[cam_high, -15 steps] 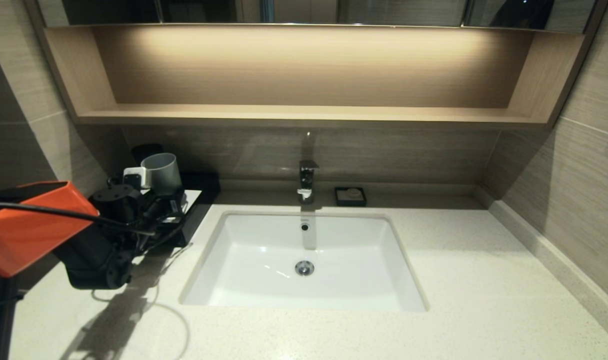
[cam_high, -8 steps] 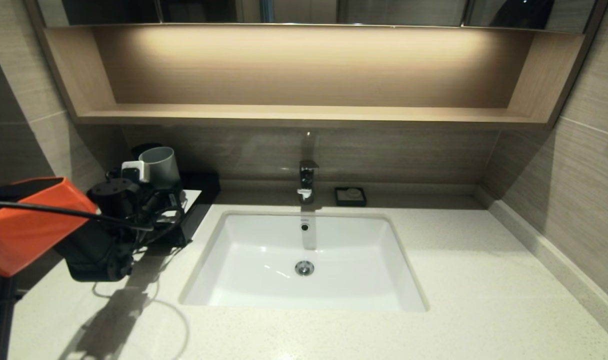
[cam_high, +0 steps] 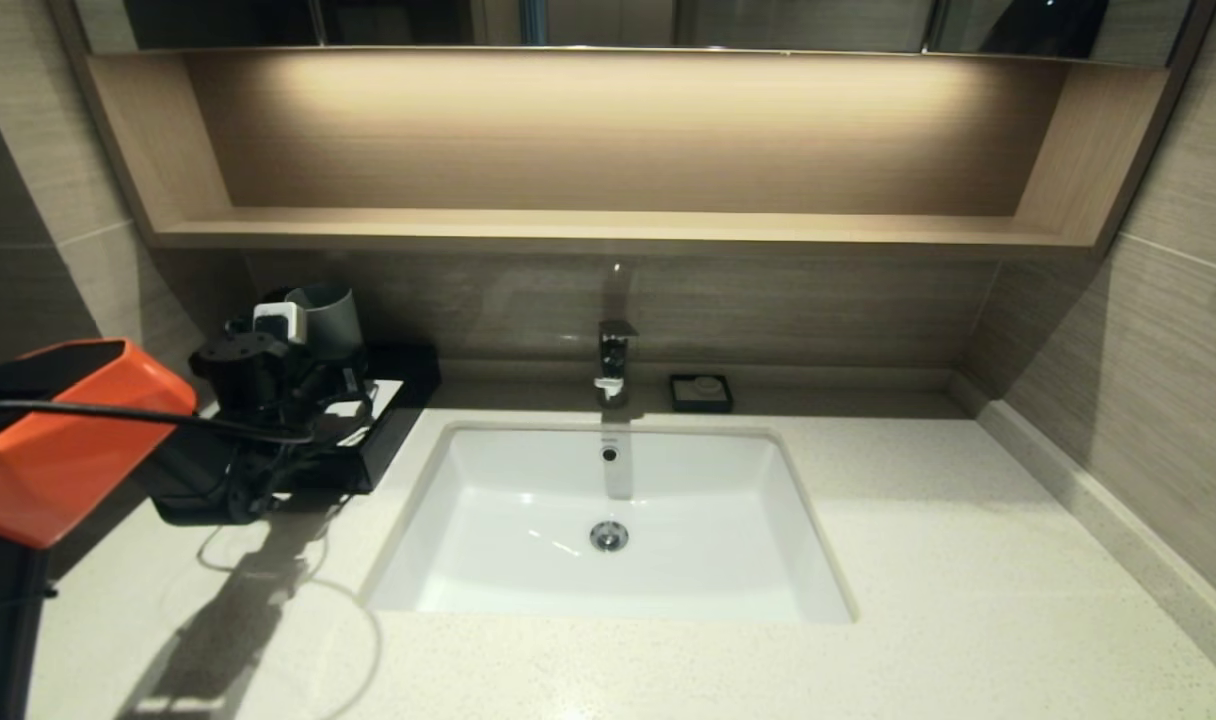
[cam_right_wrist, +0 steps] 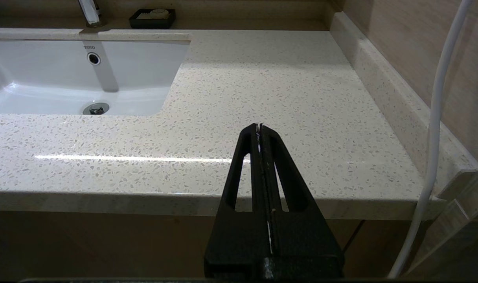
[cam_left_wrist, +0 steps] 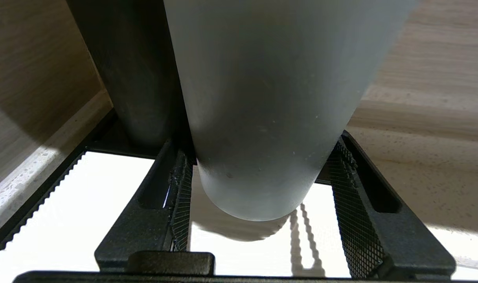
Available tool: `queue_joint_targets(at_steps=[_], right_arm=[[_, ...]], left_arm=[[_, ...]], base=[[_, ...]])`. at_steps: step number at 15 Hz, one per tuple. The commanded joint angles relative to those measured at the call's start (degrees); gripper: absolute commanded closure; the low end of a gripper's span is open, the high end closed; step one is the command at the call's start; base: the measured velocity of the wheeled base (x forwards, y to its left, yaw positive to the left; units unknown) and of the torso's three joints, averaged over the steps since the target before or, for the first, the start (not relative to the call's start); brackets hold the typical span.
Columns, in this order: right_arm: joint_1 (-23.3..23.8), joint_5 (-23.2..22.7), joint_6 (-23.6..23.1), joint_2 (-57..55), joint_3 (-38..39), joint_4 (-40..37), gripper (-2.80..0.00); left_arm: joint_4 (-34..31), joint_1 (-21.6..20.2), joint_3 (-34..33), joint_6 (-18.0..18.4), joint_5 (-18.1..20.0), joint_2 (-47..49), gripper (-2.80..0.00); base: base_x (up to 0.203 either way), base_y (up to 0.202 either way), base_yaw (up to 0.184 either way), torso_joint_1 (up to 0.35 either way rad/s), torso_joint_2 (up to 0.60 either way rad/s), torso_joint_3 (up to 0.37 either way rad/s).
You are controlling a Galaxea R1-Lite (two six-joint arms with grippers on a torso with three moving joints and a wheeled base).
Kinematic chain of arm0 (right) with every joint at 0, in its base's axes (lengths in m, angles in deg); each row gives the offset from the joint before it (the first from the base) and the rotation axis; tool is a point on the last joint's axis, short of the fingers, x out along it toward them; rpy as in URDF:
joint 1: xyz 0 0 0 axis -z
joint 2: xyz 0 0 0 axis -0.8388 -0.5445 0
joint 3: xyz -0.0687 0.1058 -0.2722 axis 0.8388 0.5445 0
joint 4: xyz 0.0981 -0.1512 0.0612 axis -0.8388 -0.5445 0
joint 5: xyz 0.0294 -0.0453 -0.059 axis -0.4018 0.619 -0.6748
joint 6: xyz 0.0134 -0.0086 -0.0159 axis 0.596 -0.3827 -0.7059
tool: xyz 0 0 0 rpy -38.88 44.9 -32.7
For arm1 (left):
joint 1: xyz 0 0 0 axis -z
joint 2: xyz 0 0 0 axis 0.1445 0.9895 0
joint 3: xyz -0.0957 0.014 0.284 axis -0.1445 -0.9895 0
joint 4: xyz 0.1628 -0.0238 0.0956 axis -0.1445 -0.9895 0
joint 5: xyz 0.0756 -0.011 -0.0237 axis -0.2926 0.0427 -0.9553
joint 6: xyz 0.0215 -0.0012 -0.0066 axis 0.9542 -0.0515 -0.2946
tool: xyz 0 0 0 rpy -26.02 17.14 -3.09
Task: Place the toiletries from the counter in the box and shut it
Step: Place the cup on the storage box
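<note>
My left gripper (cam_high: 318, 350) is shut on the grey plastic cup (cam_high: 330, 312) and holds it a little above the white top panel of the low black box (cam_high: 383, 425) at the back left of the counter (cam_high: 918, 560). In the left wrist view the cup (cam_left_wrist: 262, 118) sits between the mesh-padded fingers (cam_left_wrist: 353, 212), its shadow on the white panel (cam_left_wrist: 85, 204). My right gripper (cam_right_wrist: 259, 127) is shut and empty, hovering by the counter's front edge at the right. The toiletries are out of view.
A dark cup (cam_left_wrist: 136, 70) stands on the box just behind the grey one. The white sink (cam_high: 608, 520) with faucet (cam_high: 614, 360) is in the middle, a small black soap dish (cam_high: 701, 392) behind it. A wooden shelf (cam_high: 608, 228) runs above.
My left gripper has moved back toward the wall and slightly up, carrying the grey cup with it over the box. The right arm has not moved.
</note>
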Motion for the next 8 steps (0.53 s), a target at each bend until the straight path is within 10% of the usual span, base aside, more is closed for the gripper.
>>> queue_joint_targets(at_steps=[1, 8], right_arm=[[0.0, 0.0, 0.0, 0.1, 0.1, 0.0, 0.0], [0.0, 0.0, 0.0, 0.1, 0.1, 0.0, 0.0]], left_arm=[[-2.2, -0.2, 2.7, 0.0, 0.0, 0.3, 0.0], [-6.6, -0.1, 7.5, 0.0, 0.0, 2.4, 0.0]], base=[[0.0, 0.0, 0.0, 0.0, 0.0, 0.0], [0.0, 0.0, 0.0, 0.0, 0.0, 0.0]])
